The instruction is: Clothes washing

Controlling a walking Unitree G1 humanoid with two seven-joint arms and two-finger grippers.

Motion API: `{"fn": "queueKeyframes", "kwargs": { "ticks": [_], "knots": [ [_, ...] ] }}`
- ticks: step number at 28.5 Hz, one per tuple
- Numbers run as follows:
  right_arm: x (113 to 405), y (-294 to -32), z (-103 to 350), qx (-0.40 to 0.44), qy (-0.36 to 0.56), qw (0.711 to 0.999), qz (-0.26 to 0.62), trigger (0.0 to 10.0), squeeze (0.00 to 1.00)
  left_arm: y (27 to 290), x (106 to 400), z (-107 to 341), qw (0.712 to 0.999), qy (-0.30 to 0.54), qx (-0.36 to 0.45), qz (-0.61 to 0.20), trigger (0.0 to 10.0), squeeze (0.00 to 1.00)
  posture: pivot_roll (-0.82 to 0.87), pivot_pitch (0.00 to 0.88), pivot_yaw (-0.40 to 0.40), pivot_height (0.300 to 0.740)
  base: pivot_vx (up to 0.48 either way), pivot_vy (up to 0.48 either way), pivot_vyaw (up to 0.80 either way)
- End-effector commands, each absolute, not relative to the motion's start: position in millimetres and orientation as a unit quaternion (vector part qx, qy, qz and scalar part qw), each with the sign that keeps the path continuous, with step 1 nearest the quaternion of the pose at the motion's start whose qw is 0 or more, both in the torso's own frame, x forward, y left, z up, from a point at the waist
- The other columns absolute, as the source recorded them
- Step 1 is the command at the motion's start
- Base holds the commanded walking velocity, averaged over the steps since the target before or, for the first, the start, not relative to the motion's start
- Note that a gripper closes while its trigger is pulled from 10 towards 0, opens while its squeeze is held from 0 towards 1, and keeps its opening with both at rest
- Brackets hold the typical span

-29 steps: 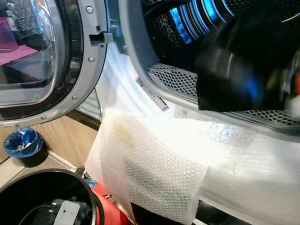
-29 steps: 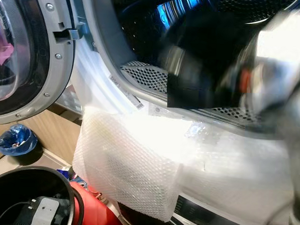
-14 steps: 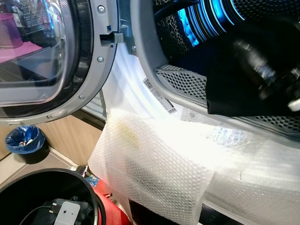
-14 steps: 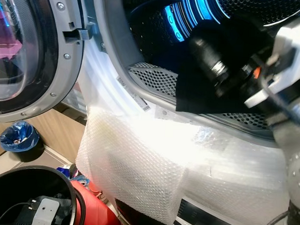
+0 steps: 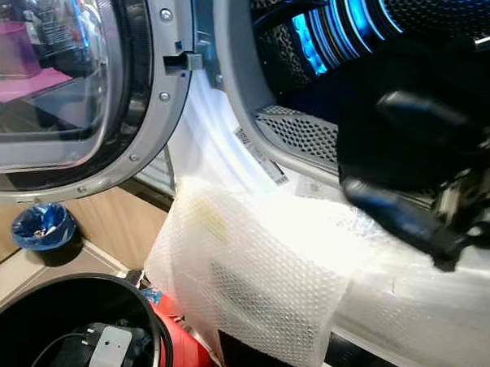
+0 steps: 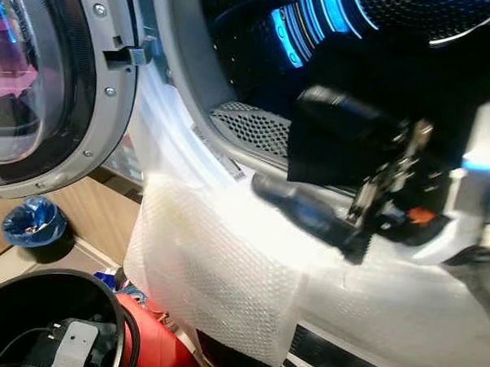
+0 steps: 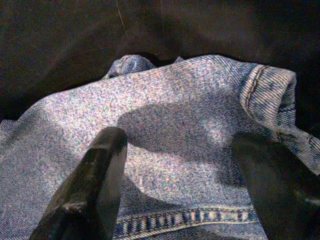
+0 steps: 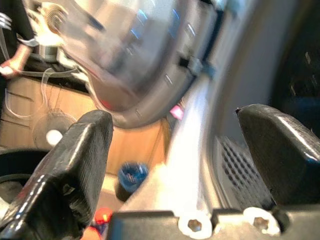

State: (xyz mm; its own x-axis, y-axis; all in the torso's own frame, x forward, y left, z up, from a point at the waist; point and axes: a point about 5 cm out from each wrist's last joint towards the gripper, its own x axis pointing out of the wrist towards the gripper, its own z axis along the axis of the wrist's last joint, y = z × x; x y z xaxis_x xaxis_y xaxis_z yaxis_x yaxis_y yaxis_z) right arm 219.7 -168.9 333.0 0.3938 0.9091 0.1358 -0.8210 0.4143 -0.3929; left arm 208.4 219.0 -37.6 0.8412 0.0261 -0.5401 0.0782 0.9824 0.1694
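The washing machine's drum stands open, lit blue inside. A black garment lies in the drum mouth and hangs over the perforated rim. My right gripper is open just in front of that garment, fingers pointing left, with nothing between them. In the left wrist view, my left gripper is open close above blue denim, one finger on each side of a fold, not gripping it.
The round glass door is swung open at the left. Bubble wrap covers the machine's front below the drum. A black basket sits at the lower left, beside something red. A small blue-lined bin stands on the floor.
The right gripper has drawn back out of the drum mouth, and its fingers now stand apart in front of the black garment. The camera shifted slightly a second ago.
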Motion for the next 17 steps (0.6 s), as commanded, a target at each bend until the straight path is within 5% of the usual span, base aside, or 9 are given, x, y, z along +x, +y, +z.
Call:
{"fn": "queueKeyframes", "kwargs": {
  "ticks": [1,17],
  "knots": [
    [225,-171,332,-0.146,-0.147,0.836,0.509,10.0,0.00,218,201,-44,0.950,0.298,0.094,-0.018,10.0,0.00,-0.09,0.074,0.008,0.740,0.000,0.000,0.00],
    [245,-187,317,-0.247,0.002,0.865,0.437,10.0,0.00,217,199,-46,0.949,0.301,0.089,-0.015,10.0,0.00,-0.10,0.076,-0.004,0.740,0.000,0.000,0.00]
  ]
}}
